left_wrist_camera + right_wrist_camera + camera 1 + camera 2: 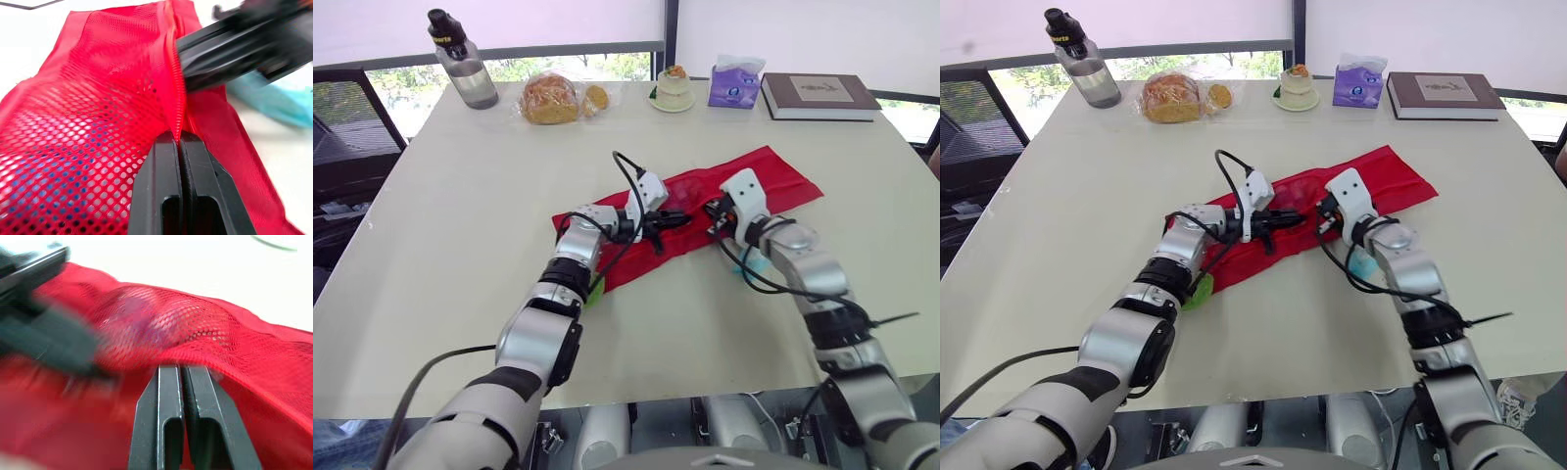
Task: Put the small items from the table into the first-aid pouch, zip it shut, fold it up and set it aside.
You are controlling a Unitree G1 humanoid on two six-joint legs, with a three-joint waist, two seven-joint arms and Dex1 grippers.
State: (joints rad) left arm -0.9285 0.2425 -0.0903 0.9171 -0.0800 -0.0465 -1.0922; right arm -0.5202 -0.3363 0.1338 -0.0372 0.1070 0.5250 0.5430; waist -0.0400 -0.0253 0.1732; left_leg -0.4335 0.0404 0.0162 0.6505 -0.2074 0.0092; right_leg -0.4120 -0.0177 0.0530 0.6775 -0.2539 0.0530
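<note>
1. Grips the red first-aid pouch (773, 176), spread unfolded in the middle of the surface (460, 215), from both sides.
2. Clamps the left end effector (178, 139) shut on the zipper seam; pinches the mesh with the right end effector (182, 367), likewise closed.
3. Looks midway through zipping: shows bluish contents behind the mesh; leaves folding and setting aside undone.
4. Seemingly leaves two pieces outside: one teal item (751, 262) just beside the pouch, one green item (1197, 292) under the left arm.
5. Counts along the far edge one bottle (462, 61), one bagged bread (548, 98), one small cake, one tissue pack (734, 83), one book (818, 96).
</note>
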